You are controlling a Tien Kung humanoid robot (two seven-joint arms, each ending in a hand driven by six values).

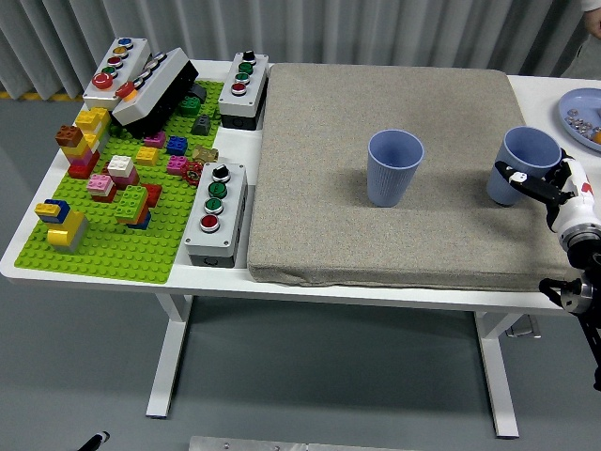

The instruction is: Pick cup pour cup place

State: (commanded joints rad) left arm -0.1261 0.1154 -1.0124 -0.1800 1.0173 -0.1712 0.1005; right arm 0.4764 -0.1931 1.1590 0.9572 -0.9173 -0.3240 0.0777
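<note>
Reached in from the lower right: right hand (pixel 547 185), fingers (pixel 522 177) wrapped around the side of a blue cup (pixel 522 166). Stood upright on the right part of the grey mat (pixel 319 169), close to its right border, mouth up. Could not make out anything inside it. Stood a second blue cup (pixel 392 167) upright near the mat's middle, well apart from the held one, touched by nothing. Covered most of the white worktop (pixel 28 240), that mat. Lay to the left a green baseplate (pixel 103 249) strewn with coloured toy bricks (pixel 113 174). Sat two grey button boxes (pixel 215 214) along the mat's left edge, another grey one and a tilted black one at the far left corner. Showed at the far right edge part of a blue plate (pixel 577 108) with small bits on it.
</note>
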